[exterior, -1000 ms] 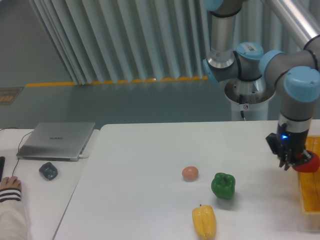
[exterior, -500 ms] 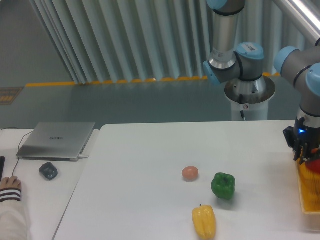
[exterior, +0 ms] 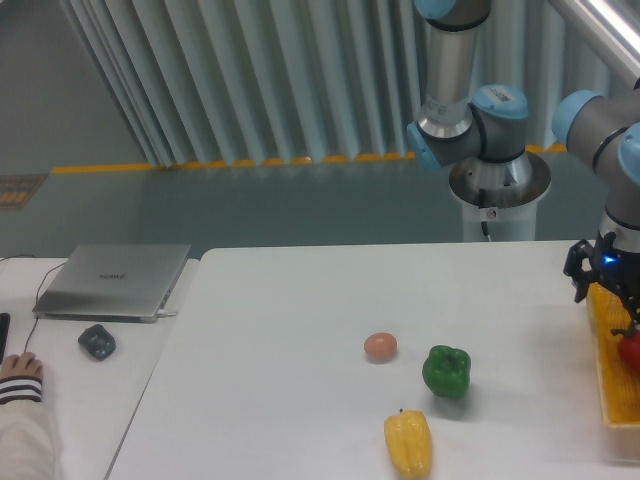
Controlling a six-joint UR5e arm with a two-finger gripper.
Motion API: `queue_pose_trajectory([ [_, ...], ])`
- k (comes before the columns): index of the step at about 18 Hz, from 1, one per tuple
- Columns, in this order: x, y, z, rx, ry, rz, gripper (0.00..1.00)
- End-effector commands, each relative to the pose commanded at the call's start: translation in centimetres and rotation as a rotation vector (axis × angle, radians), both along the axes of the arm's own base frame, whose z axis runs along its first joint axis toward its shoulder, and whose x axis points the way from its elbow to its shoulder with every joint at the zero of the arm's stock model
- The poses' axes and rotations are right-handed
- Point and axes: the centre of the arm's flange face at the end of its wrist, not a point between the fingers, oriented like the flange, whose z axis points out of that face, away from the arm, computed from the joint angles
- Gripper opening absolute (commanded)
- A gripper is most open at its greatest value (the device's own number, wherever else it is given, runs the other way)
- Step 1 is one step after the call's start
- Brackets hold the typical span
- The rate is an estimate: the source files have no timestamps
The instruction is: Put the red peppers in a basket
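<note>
At the right edge of the white table (exterior: 300,330) the gripper (exterior: 622,318) hangs over the yellow-orange basket (exterior: 612,385), of which only the left strip shows before the view cuts off. A small patch of the red pepper (exterior: 631,351) is visible inside the basket's outline, low and just beneath the gripper. The dark fingers look somewhat spread, with the pepper showing below them and not between them, but the view is cropped there and I cannot tell for sure whether they are parted or pinching the pepper, nor whether the pepper rests on the basket floor. As a judgement, the carrying part of the task seems done or very nearly so: the pepper is within the basket's area, and what remains is to confirm the release and lift the arm away. Everything else lies well apart toward the front middle of the table: a green bell pepper (exterior: 446,371), a yellow pepper (exterior: 408,444) nearer the front edge, and a small pinkish round object (exterior: 380,346) just left of the green one.
</note>
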Motion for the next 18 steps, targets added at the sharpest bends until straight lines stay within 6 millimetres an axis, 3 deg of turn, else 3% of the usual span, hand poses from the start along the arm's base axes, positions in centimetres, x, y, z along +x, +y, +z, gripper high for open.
queue_pose_trajectory([
  [1, 0.7, 1.2, 1.0, 0.009, 0.024, -0.043, 1.0],
  [3, 1.7, 2.1, 1.1, -0.003, 0.045, -0.091, 1.0],
  [9, 3.6, 3.4, 1.8, 0.002, 0.066, -0.193, 1.0],
  [13, 7.9, 5.7, 1.8, -0.113, 0.15, -0.307, 1.0],
  [18, 8.7, 5.6, 1.0, -0.118, 0.137, -0.304, 1.0],
])
